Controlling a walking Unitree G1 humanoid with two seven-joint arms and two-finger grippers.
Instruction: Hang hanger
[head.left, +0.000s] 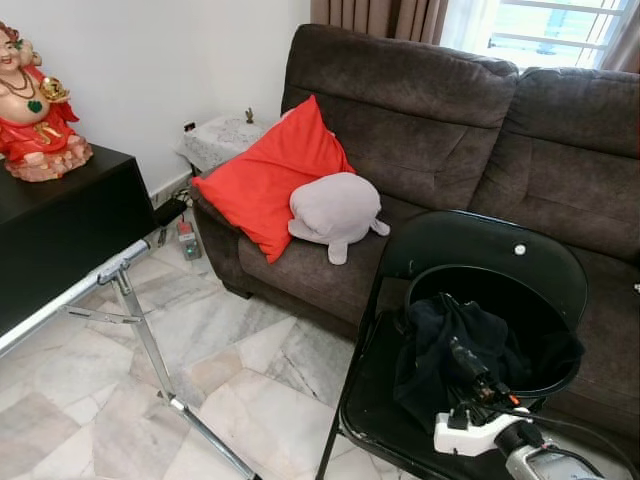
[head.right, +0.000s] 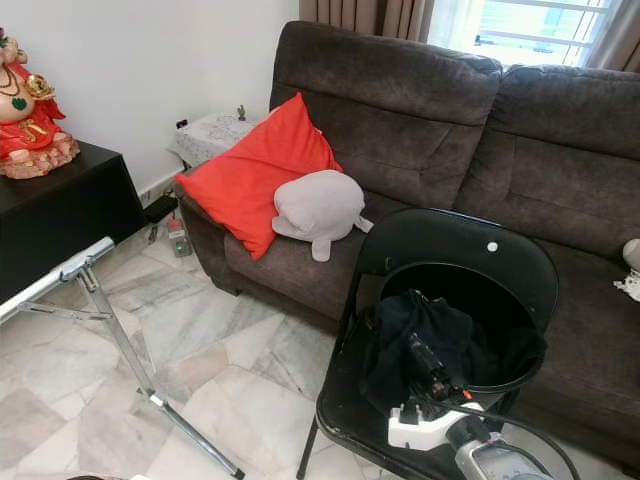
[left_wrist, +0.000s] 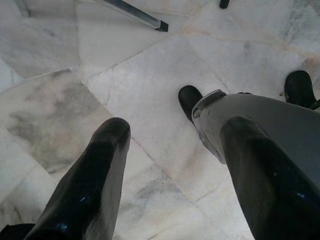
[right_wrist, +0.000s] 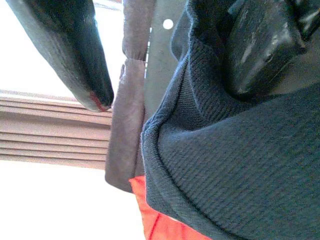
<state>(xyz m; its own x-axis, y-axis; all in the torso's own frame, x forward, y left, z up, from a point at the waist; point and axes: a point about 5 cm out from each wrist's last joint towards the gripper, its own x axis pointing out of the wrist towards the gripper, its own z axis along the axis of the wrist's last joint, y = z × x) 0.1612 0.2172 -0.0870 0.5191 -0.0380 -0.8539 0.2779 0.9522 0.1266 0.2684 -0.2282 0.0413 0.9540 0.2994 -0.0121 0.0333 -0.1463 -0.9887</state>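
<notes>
A dark navy knit garment (head.left: 432, 345) lies bunched in a black round basket (head.left: 548, 300) that stands on a black folding chair (head.left: 470, 240). From the lower right, my right gripper (head.left: 462, 358) points nearly level at the cloth at the basket's near rim. In the right wrist view that gripper (right_wrist: 170, 95) is open: one finger presses on the knit garment (right_wrist: 225, 165), the other stands free beside it. My left gripper (left_wrist: 175, 125) hangs open over the marble floor (left_wrist: 140, 75), holding nothing.
A silver metal rack (head.left: 130, 300) stands on the floor at the left, next to a black cabinet (head.left: 60, 220) with a red figurine (head.left: 30, 100). Behind the chair is a brown sofa (head.left: 430, 130) with a red cushion (head.left: 265, 175) and a grey plush (head.left: 335, 210).
</notes>
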